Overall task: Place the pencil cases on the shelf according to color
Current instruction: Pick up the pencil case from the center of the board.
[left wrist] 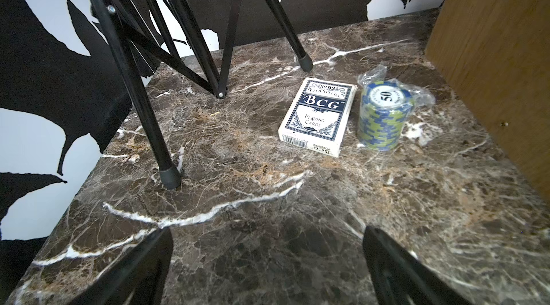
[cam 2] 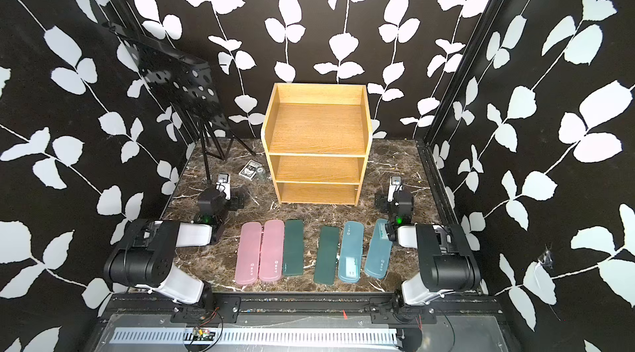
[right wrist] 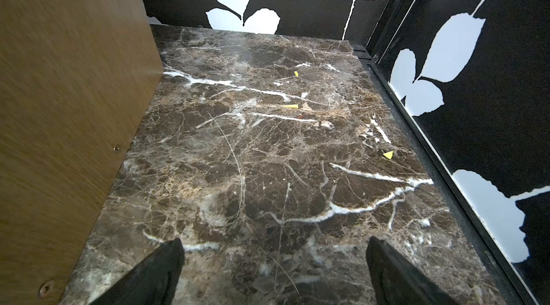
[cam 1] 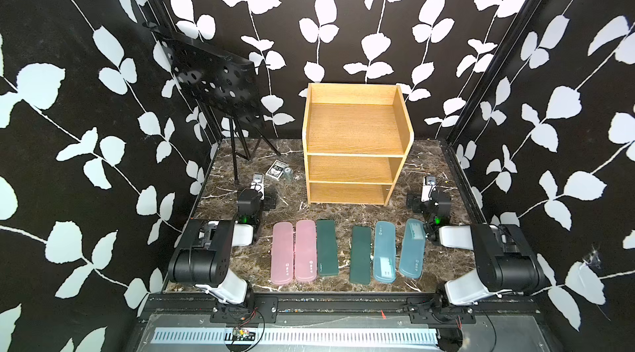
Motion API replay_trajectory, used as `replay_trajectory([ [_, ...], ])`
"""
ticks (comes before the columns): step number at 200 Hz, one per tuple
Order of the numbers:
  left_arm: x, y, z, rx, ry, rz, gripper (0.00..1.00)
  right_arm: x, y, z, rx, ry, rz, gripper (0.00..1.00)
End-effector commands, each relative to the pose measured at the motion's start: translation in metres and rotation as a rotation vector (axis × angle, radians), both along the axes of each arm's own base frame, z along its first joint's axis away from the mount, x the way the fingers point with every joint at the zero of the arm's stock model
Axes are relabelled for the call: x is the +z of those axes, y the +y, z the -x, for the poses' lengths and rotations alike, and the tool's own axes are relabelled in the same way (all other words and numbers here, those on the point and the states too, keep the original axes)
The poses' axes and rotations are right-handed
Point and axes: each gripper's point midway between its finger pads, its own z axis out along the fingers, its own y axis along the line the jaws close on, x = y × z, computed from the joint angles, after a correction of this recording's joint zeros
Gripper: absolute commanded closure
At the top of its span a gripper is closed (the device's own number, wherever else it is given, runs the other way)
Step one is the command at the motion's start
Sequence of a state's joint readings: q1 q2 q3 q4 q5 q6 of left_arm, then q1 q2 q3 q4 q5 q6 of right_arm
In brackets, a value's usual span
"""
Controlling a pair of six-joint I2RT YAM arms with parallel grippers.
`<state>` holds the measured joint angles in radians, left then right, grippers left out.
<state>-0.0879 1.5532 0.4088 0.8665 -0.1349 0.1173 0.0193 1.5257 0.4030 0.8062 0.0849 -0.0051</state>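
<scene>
**Bench** [cam 1: 343,209]: dark veined marble; it carries every item below.

1. Black perforated stand [cam 1: 216,82]: far left, on tripod legs.
2. Left fingers [left wrist: 393,270]: spread wide with nothing between them, low over the bench, facing items 3 and 4.
3. Card box [left wrist: 317,116]: printed "BCG Playing Cards", lying flat.
4. Chip stack [left wrist: 382,119]: blue and green, sealed in clear wrap, top chip marked 50. It stands just beside the card box, near the shelf's side panel.
5. Shelf [cam 1: 354,123]: light wood, three open-front tiers, back centre. Each tier shows bare board.
6. Pencil cases: six, flat on the bench in one row in front of the shelf.
   - Pink case [cam 1: 282,252].
   - Second pink case [cam 1: 305,250], touching the first.
   - Green case [cam 1: 327,247], just beside it.
   - Second green case [cam 1: 360,254], apart across a gap.
   - Blue case [cam 1: 385,252], just beside it, with pale contents showing faintly through the lid.
   - Second blue case [cam 1: 412,249], slightly tilted, with a pale patch inside.
7. Right fingers [right wrist: 157,276]: wide apart, holding nothing, over the bench beside the shelf's other side panel.
</scene>
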Motion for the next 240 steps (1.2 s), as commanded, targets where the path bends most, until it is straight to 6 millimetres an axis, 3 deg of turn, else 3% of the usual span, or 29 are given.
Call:
replay_trajectory([
  [1, 0.003, 0.002, 0.000, -0.003, -0.015, -0.004, 0.01, 0.007, 0.003, -0.004, 0.016, -0.027, 0.000, 0.01],
  [106, 0.009, 0.008, -0.001, 0.033, -0.014, 0.002, 0.04, 0.007, 0.003, -0.003, 0.016, -0.030, 0.000, 0.01],
  [126, 0.017, 0.005, -0.008, 0.017, 0.018, -0.008, 0.17, 0.022, 0.007, -0.004, 0.033, -0.012, 0.002, 0.01],
  [145, 0.018, 0.012, -0.007, 0.074, 0.152, 0.019, 0.21, 0.047, -0.009, -0.001, -0.089, 0.037, 0.025, 0.01],
  [170, 0.020, 0.030, 0.022, 0.199, 0.065, 0.076, 0.11, 0.073, -0.029, 0.019, -0.224, 0.000, 0.055, 0.01],
  [188, 0.030, 0.041, 0.042, 0.271, 0.049, 0.104, 0.09, 0.082, -0.034, 0.037, -0.279, -0.049, -0.063, 0.01],
  [225, 0.074, 0.064, 0.075, 0.419, 0.033, 0.119, 0.08, 0.071, 0.002, 0.057, -0.156, 0.177, -0.271, 0.01],
  [240, 0.090, 0.073, 0.092, 0.517, -0.016, 0.223, 0.02, 0.066, 0.008, 0.069, -0.164, 0.259, -0.306, 0.01],
])
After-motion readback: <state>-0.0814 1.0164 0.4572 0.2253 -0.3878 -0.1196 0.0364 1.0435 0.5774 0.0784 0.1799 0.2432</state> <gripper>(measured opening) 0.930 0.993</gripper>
